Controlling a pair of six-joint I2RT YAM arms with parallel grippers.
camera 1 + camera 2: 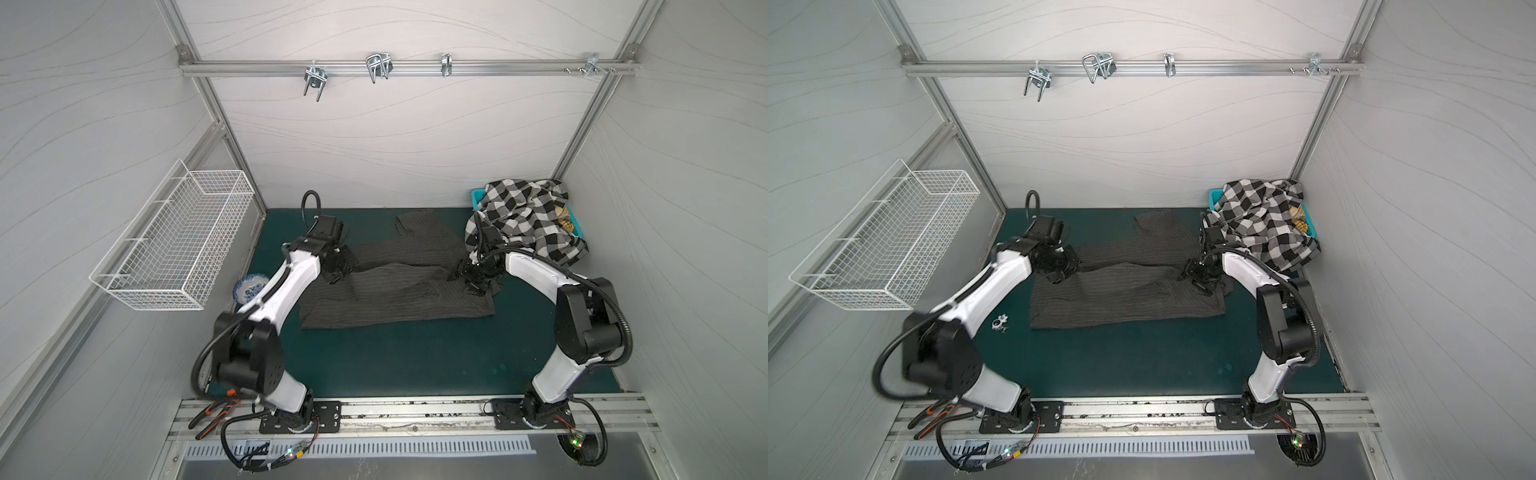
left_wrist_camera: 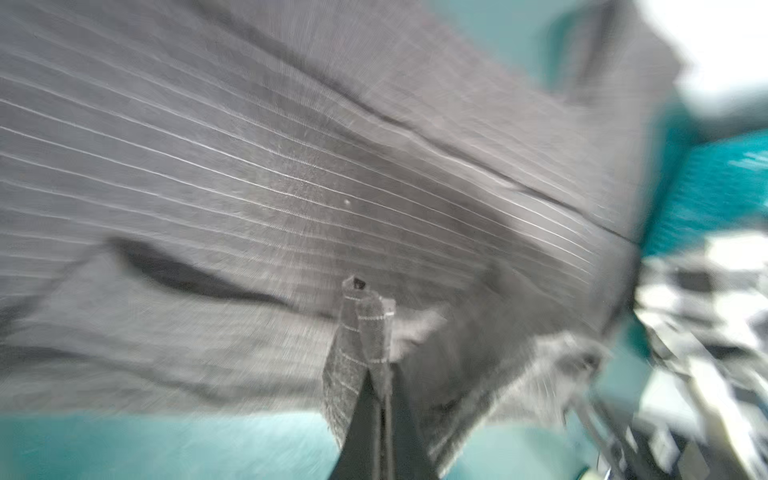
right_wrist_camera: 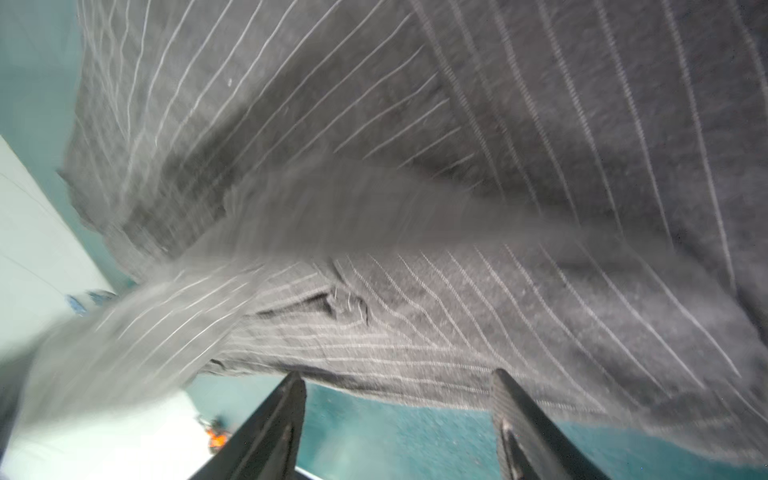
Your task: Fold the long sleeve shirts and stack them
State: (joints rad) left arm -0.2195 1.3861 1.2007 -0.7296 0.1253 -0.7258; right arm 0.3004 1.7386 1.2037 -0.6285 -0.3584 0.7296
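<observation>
The dark pinstriped shirt lies spread on the green desk. The checked shirt is heaped over the teal basket at the back right. The left pincer is clenched on a small pinch of pinstriped cloth. The right pincer is released, its jaws spread just short of the hem. With one side held, a lift would likely drag the shirt askew, and so thin a pinch could slip free.

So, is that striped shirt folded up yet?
Not yet: the pinstriped shirt lies spread wide and loose across the green mat.
</observation>
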